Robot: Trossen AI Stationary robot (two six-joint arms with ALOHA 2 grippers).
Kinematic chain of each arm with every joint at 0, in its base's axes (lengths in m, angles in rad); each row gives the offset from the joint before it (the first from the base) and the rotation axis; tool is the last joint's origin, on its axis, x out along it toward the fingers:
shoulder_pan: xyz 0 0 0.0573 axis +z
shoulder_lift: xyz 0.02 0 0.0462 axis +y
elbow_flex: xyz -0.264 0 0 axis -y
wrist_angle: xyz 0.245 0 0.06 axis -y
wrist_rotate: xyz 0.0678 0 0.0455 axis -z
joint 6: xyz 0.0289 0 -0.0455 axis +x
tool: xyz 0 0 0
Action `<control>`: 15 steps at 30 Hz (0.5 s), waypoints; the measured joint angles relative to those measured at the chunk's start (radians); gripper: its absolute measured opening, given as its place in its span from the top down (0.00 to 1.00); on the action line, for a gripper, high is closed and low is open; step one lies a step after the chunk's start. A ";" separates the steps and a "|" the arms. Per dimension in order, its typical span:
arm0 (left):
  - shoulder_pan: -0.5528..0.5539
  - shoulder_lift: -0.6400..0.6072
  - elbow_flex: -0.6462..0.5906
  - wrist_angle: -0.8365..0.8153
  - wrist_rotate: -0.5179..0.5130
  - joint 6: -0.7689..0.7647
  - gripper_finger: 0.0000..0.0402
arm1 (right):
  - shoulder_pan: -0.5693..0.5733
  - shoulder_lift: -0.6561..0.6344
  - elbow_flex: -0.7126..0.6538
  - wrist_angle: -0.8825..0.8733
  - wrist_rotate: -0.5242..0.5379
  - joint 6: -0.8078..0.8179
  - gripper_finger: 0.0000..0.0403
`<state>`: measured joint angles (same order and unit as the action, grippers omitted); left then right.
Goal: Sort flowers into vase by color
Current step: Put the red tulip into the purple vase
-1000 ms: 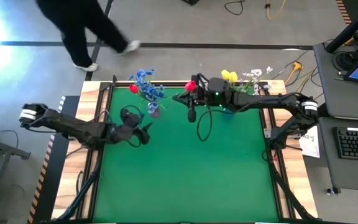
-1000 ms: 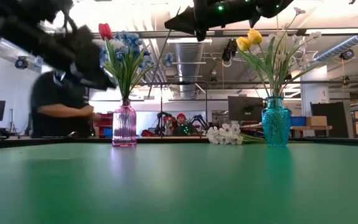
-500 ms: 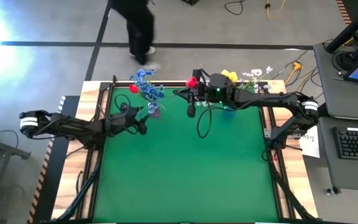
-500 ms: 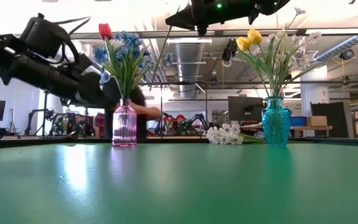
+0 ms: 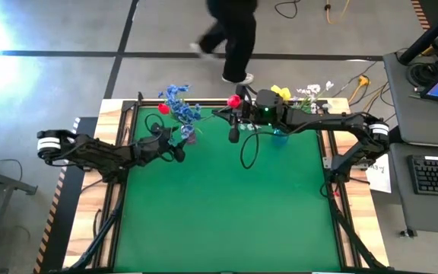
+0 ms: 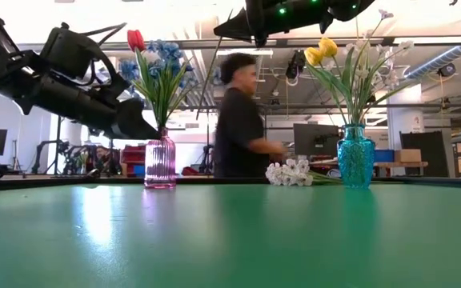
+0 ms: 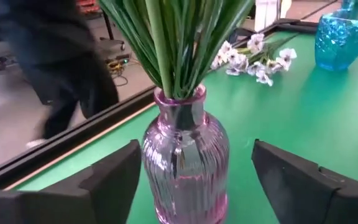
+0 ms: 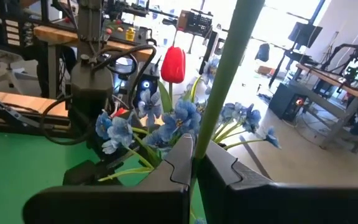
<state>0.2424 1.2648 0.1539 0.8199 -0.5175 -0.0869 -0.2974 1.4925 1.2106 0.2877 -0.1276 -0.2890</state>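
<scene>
A pink ribbed vase point(image 7: 185, 168) stands on the green mat, holding blue flowers point(image 5: 179, 103) and a red tulip point(image 6: 135, 38). My left gripper point(image 7: 194, 180) is open and level, one finger on either side of the vase's body. High over the far middle, my right gripper point(image 8: 194, 168) is shut on the green stem of another red tulip point(image 5: 234, 101). A teal vase point(image 6: 356, 156) at the far right holds yellow tulips point(image 6: 320, 52) and white sprays. A white spray point(image 6: 293, 172) lies on the mat beside it. My right gripper pinches the tulip's green stem point(image 8: 199, 140) between its two fingers. The fingers are level and come from the table's right, lying across the stem. The stem slants steeply, and the flower is lifted clear of the table. I cannot tell whether my left gripper touches the pink vase: one finger point(image 7: 114, 183) stands very close to its wall.
The near part of the green mat point(image 5: 226, 213) holds nothing. A person point(image 6: 242, 120) walks behind the far edge. A desk with a keyboard point(image 5: 436, 175) stands to the right of the table.
My left gripper has moved toward the far edge and down, up to the pink vase, and now has the vase between its fingers. My right gripper has kept its place with the tulip. The person behind the table has walked from left to right.
</scene>
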 joint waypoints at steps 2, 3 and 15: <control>0.001 0.012 0.000 0.012 -0.029 0.003 0.23 | 0.000 0.000 0.000 -0.007 0.000 0.000 0.98; 0.002 0.014 -0.001 0.015 -0.062 -0.004 0.20 | -0.001 0.000 0.000 -0.007 0.000 0.000 0.98; 0.001 0.120 0.025 -0.046 -0.084 -0.224 0.11 | -0.018 0.000 -0.002 -0.018 0.000 0.024 0.98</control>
<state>0.2437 1.3852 0.1794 0.7742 -0.6019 -0.3112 -0.3150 1.4930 1.2083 0.2694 -0.1280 -0.2654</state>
